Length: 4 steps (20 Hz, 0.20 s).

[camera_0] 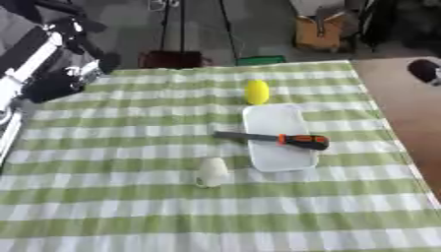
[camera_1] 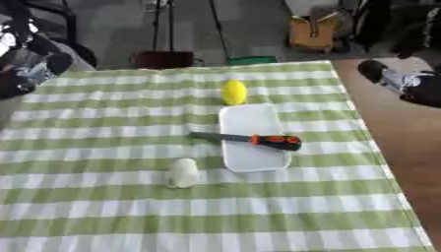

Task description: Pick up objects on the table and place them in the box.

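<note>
Black and silver robot arm parts show at the far left edge and a dark robot hand shows at the far right edge, both off the tabletop's sides and touching nothing; whether their fingers are open or curled cannot be told. The tabletop, covered in green-and-white check cloth, carries a shallow white box near its middle. A screwdriver with an orange-and-black handle lies across the box, its dark shaft reaching left past the rim onto the cloth. A yellow oval object sits just beyond the box's far end. A small white cup-like object lies on the cloth, near and left of the box.
</note>
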Tool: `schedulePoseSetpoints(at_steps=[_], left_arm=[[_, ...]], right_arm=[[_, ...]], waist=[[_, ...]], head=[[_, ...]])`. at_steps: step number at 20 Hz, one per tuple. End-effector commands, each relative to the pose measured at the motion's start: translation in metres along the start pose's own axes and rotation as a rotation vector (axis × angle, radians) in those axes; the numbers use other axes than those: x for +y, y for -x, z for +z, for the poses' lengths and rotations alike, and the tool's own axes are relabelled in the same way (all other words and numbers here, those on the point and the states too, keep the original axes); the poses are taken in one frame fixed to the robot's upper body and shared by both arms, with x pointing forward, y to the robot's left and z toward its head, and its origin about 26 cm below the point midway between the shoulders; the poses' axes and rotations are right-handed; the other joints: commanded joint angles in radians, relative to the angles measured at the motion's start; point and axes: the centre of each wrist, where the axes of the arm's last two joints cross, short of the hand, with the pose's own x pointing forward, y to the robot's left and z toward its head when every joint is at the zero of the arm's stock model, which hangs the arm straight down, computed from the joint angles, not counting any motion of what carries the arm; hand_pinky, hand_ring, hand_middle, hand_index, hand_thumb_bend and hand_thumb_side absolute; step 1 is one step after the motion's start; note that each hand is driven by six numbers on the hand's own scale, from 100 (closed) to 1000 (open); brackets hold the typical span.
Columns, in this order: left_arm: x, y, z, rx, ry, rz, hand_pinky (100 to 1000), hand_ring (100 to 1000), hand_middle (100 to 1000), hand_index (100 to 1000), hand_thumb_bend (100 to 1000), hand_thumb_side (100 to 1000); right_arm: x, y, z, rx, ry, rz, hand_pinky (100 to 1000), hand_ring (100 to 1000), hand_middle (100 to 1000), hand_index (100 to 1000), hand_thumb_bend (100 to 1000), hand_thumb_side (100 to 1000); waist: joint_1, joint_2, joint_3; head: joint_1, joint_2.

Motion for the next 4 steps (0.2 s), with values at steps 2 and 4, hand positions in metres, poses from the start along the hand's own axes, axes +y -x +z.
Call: schedulePoseSetpoints(at_steps=[2, 4], left_arm=[[0.0094, -0.0018, 0.0036, -0.018, -0.028, 0.000, 731, 708, 825, 881, 593, 902], [0.0067, -0.0009, 0.0046, -0.022, -0.034, 0.022, 728, 705, 824, 878, 593, 899]], right_arm=[[-0.0124, -0.0028, -0.0022, -0.013, 0.005, 0.040, 536, 570, 663, 850, 678, 528], [-0.0123, -0.0028, -0.0022, -0.013, 0.006, 0.039, 535, 570, 663, 850, 678, 528]], waist=[[-0.002, -0.016, 0.003], [-0.002, -0.016, 0.004]], head=[[0.002, 0.005], [0.004, 0.005]])
